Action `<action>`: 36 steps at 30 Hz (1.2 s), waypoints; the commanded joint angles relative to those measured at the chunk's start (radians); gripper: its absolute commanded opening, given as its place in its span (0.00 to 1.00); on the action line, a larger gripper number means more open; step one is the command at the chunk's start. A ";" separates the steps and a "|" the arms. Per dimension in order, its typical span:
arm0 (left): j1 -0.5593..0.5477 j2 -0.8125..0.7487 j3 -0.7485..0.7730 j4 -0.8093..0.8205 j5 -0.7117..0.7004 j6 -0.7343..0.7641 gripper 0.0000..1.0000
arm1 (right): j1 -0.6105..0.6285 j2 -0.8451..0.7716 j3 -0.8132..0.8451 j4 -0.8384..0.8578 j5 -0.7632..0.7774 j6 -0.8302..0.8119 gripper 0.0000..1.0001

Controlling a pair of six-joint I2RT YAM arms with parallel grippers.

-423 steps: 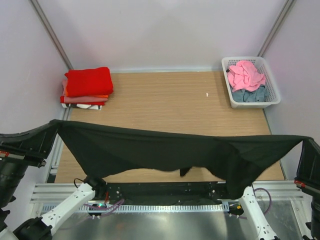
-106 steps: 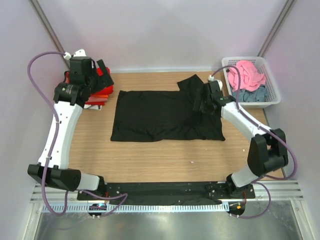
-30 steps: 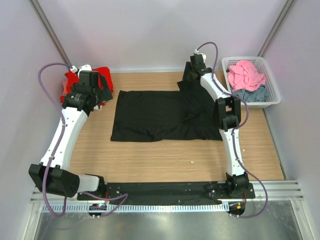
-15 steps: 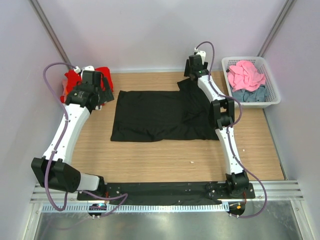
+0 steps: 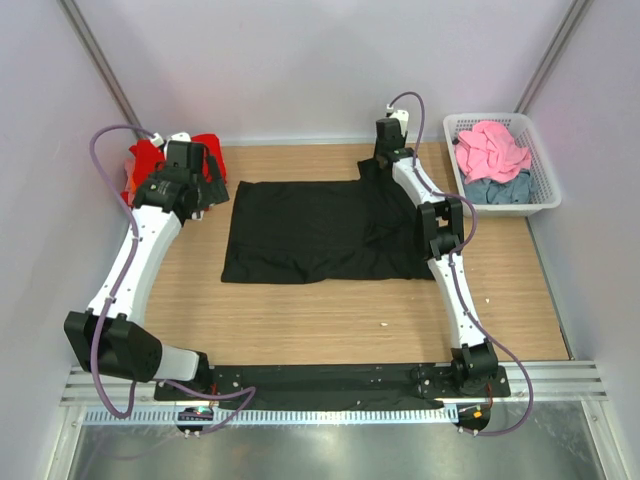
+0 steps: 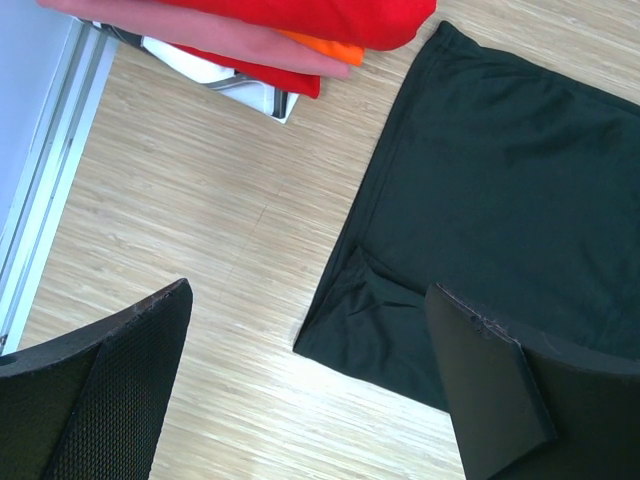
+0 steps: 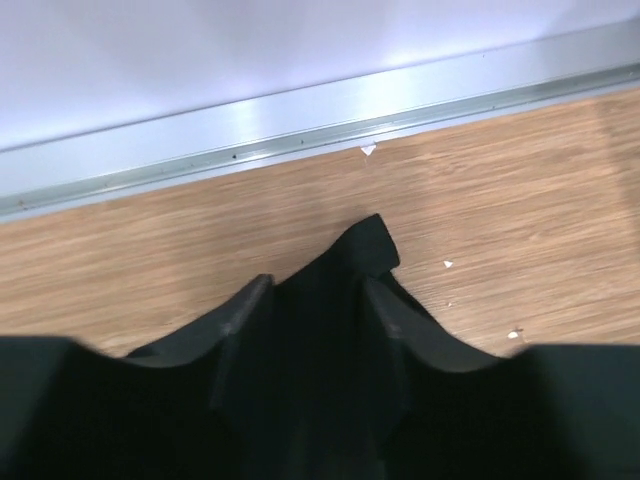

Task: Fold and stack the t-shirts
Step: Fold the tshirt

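A black t-shirt (image 5: 320,230) lies spread flat on the wooden table; its far right sleeve (image 7: 365,250) sticks up toward the back wall. My right gripper (image 5: 383,160) is down on that sleeve, its jaws partly open, with the black cloth rising between the two fingers (image 7: 245,305). My left gripper (image 5: 203,188) hovers wide open above the bare wood beside the shirt's left edge (image 6: 345,320), holding nothing (image 6: 308,292). A folded stack of t-shirts (image 5: 150,160), red on top, sits at the back left (image 6: 300,20).
A white lattice basket (image 5: 545,205) at the back right holds a pink shirt (image 5: 492,145) and a grey-blue one (image 5: 495,190). A metal rail (image 7: 300,125) runs along the back wall just beyond the sleeve. Small white specks (image 5: 383,323) lie on the wood.
My right gripper has moved a long way down and across onto the sleeve tip and its jaws are narrowing around the cloth. The left arm has also come down and across, jaws now wide open instead of shut.
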 commanded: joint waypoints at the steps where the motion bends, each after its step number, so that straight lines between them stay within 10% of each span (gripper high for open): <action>1: -0.003 0.009 0.031 -0.004 -0.006 0.020 1.00 | -0.009 0.008 0.035 0.031 -0.010 0.008 0.43; 8: -0.003 0.018 0.030 -0.006 -0.006 0.020 1.00 | -0.011 -0.041 -0.041 0.054 -0.048 0.008 0.01; 17: -0.003 0.135 0.091 -0.015 0.066 0.014 1.00 | -0.011 -0.326 -0.318 0.108 -0.082 0.048 0.02; 36: -0.032 1.075 1.099 -0.215 0.244 -0.089 0.82 | -0.088 -0.714 -0.959 0.202 -0.118 0.196 0.02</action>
